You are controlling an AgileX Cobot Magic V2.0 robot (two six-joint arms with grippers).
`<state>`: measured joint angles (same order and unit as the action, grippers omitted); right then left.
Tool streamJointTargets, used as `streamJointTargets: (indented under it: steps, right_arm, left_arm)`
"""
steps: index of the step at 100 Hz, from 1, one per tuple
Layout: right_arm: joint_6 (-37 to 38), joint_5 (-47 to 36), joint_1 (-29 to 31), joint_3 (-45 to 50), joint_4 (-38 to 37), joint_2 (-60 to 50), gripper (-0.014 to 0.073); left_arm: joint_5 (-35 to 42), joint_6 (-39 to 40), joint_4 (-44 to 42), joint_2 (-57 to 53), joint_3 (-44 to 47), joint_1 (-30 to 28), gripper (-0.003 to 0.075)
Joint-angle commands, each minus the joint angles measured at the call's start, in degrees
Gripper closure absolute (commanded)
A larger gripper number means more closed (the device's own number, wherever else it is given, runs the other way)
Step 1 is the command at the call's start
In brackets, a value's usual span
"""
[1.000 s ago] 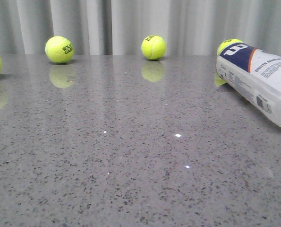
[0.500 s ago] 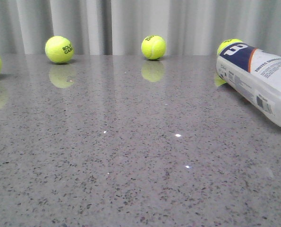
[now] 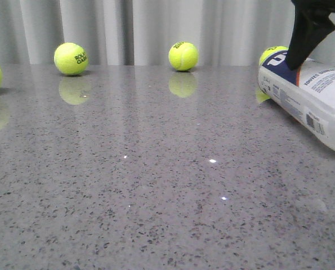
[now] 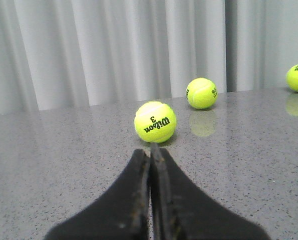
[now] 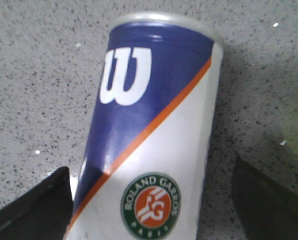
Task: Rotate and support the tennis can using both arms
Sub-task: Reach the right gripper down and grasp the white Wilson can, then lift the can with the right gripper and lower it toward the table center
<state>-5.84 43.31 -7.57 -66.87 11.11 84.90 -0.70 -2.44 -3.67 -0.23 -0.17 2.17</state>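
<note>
Front view: the Wilson tennis can (image 3: 308, 98) lies on its side at the counter's (image 3: 156, 185) right, my right tool (image 3: 325, 42) above it. Left wrist: my left tool (image 4: 150, 155) is closed, empty. Right wrist: tool spread wide, straddling the can untouched; I should descend centred before closing.

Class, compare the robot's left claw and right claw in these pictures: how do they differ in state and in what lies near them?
The left claw is shut, fingers pressed together; the right claw is open, fingers spread wide. The left claw points at a Wilson tennis ball on the table, touching nothing; the right claw straddles the tennis can, which lies on its side, not yet gripped. Both are black.
</note>
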Motion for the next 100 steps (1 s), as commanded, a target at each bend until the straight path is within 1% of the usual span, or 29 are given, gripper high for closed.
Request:
streamJointTargets:
  steps: [1,19,24,26,28,29,31,35,36,41,44,47,50,60,70,77,82,98,99,100]
  right_arm:
    - [-1.2,-3.0,-0.5,-1.9,0.5,-0.3,-0.0041]
    - [-1.2,-3.3,-0.9,-1.9,0.5,2.0,-0.0039]
    - [-1.2,-3.2,-0.9,-1.9,0.5,2.3,-0.0023]
    - [-1.2,-3.2,-0.9,-1.9,0.5,2.5,-0.0006]
    - [-1.2,-3.2,-0.9,-1.9,0.5,2.7,0.0029]
    - [-1.2,-3.2,-0.9,-1.9,0.5,2.7,0.0029]
    - [-1.2,-3.0,-0.9,-1.9,0.5,2.7,0.0063]
    - [-1.2,-2.7,-0.9,-1.9,0.5,2.8,0.0156]
    - [-1.2,-2.7,-0.9,-1.9,0.5,2.8,0.0156]
    - [-1.2,-2.3,-0.9,-1.9,0.5,2.8,0.0266]
    - [-1.2,-1.9,-0.9,-2.0,0.5,2.7,0.0313]
    - [-1.2,-1.3,-0.9,-2.3,0.5,2.4,0.0356]
    - [-1.2,-0.5,-0.9,-2.7,0.5,2.2,0.0375]
    - [-1.6,3.5,-0.9,-6.0,0.6,1.3,0.0377]
    - [-5.2,8.3,-2.1,-10.9,0.6,0.8,0.0377]
    - [-10.6,11.8,-4.1,-15.1,0.6,0.9,0.0377]
    - [-14.6,12.8,-5.6,-17.2,0.6,1.0,0.0377]
    - [-29.3,11.6,-11.2,-20.5,0.6,1.3,0.0377]
    - [-31.4,11.4,-12.0,-20.6,0.6,1.4,0.0377]
    - [-31.4,11.2,-12.0,-20.6,0.6,1.4,0.0377]
  left_arm:
    - [4.7,0.5,0.0,-2.3,2.6,0.0,0.0741]
    - [4.7,0.5,0.0,-2.3,2.6,0.0,0.0741]
    - [4.7,0.5,0.0,-2.3,2.6,0.0,0.0741]
    - [4.7,0.5,0.0,-2.3,2.6,0.0,0.0741]
    - [4.7,0.5,0.0,-2.3,2.6,0.0,0.0741]
    - [4.7,0.5,0.0,-2.3,2.6,0.0,0.0741]
    - [4.7,0.5,0.0,-2.3,2.6,0.0,0.0741]
    - [4.7,0.5,0.0,-2.3,2.6,0.0,0.0741]
    - [4.7,0.5,0.0,-2.3,2.6,0.0,0.0741]
    - [4.7,0.5,0.0,-2.3,2.6,0.0,0.0741]
    - [4.7,0.5,0.0,-2.3,2.6,0.0,0.0741]
    - [4.7,0.5,0.0,-2.3,2.6,0.0,0.0741]
    - [4.7,0.5,0.0,-2.3,2.6,0.0,0.0741]
    - [4.7,0.5,0.0,-2.3,2.6,0.0,0.0741]
    - [4.7,0.5,0.0,-2.3,2.6,0.0,0.0741]
    - [4.7,0.5,0.0,-2.3,2.6,0.0,0.0741]
    - [4.7,0.5,0.0,-2.3,2.6,0.0,0.0741]
    - [4.7,0.5,0.0,-2.3,2.6,0.0,0.0741]
    - [4.7,0.5,0.0,-2.3,2.6,0.0,0.0741]
    - [4.7,0.5,0.0,-2.3,2.6,0.0,0.0741]
